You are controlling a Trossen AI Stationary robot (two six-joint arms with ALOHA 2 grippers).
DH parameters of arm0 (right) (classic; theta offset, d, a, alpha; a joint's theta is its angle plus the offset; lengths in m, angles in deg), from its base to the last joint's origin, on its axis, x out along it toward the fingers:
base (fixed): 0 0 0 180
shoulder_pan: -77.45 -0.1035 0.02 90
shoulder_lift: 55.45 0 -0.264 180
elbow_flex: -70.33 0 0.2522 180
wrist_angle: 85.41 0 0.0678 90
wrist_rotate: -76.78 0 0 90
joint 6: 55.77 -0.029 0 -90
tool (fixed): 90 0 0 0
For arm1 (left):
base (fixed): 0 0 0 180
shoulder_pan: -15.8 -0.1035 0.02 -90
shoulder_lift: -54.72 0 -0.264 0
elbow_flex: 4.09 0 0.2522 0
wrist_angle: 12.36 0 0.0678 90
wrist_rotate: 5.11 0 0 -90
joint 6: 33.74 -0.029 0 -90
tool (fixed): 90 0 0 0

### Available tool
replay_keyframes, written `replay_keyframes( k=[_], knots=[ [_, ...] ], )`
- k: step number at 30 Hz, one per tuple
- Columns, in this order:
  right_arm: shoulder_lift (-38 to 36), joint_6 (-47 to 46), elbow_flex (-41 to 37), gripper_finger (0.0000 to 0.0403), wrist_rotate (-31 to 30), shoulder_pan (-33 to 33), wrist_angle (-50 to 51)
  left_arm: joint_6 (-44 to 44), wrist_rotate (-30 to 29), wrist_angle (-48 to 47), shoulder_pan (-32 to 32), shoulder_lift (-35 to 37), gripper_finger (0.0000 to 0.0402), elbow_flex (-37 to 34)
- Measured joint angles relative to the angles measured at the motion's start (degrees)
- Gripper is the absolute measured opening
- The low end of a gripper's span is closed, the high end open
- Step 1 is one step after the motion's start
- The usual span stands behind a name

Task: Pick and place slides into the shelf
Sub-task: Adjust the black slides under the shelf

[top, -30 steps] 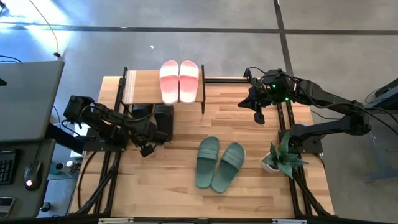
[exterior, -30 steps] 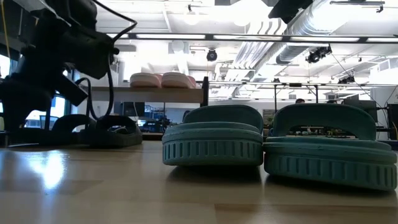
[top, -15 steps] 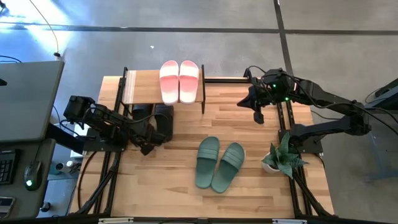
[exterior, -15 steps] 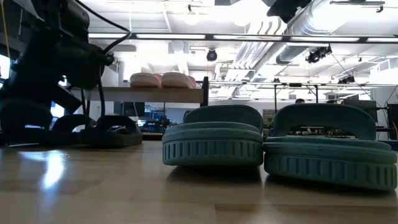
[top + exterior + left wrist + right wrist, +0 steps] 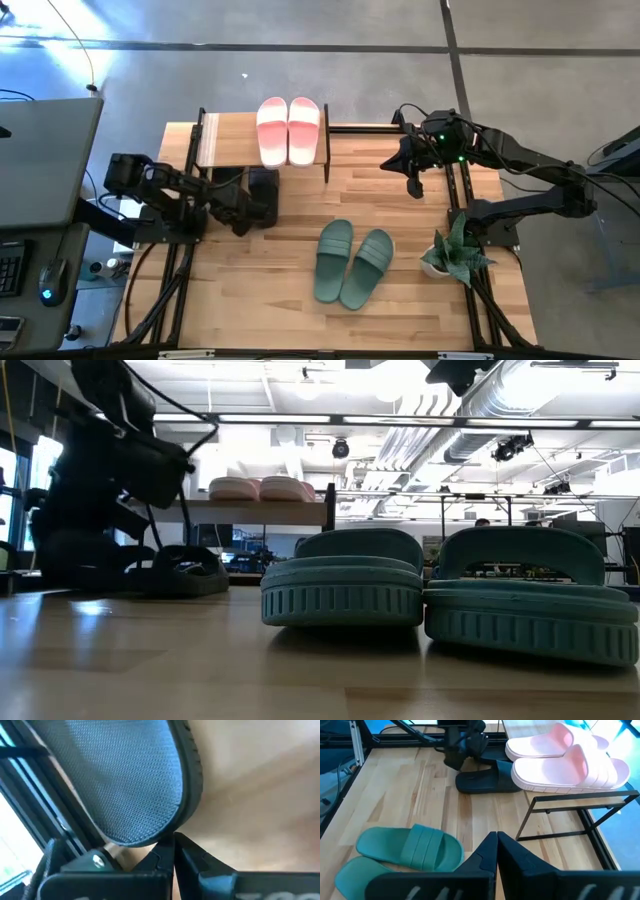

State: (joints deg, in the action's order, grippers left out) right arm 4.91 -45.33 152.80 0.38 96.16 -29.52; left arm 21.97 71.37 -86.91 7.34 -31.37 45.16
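On the table (image 5: 300, 310) we find no brand, label or writing that we can read on anything. The shelf (image 5: 225, 140) stands at the far edge, left of middle, and the pink slides (image 5: 289, 130) lie side by side on the right end of its wooden top board. The black slides (image 5: 255, 192) sit on the tabletop at the shelf's near side, partly under the board; from above we see one plainly, the other mostly hidden by the left arm. The green slides (image 5: 353, 262) lie together near the table's middle, well apart from the shelf and touching each other along their inner sides.

The left gripper (image 5: 240, 222) is low at the near end of the black slides, its fingers (image 5: 192, 857) pressed together and holding nothing; in its wrist view the textured sole of a black slide fills the space just ahead of the tips, and we cannot tell whether they touch. The right gripper (image 5: 415, 186) hangs over the far right part of the table, beside the shelf's right end, likewise pinched shut and empty.

A potted plant (image 5: 452, 253) stands at the right edge, near the green slides. In the low view those slides block most of the table behind them. Left of the table we see a grey desk (image 5: 45, 160) with a mouse (image 5: 44, 294).
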Motion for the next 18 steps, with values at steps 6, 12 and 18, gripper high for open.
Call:
replay_keyframes(
  k=[6,12,18],
  knots=[
    [0.0,-0.3,0.0,0.0000,0.0,0.0,0.0,-3.2,-1.8,0.1,-5.6,0.0,0.0000,0.0],
    [0.0,-0.4,0.0,0.0000,-0.9,0.0,0.0,-4.9,-2.8,2.0,-8.1,0.0,0.0000,0.0],
    [0.0,0.0,0.0,0.0000,-1.2,0.0,0.0,-4.9,-2.9,2.7,-6.7,0.0,0.0000,0.1]
  ],
)
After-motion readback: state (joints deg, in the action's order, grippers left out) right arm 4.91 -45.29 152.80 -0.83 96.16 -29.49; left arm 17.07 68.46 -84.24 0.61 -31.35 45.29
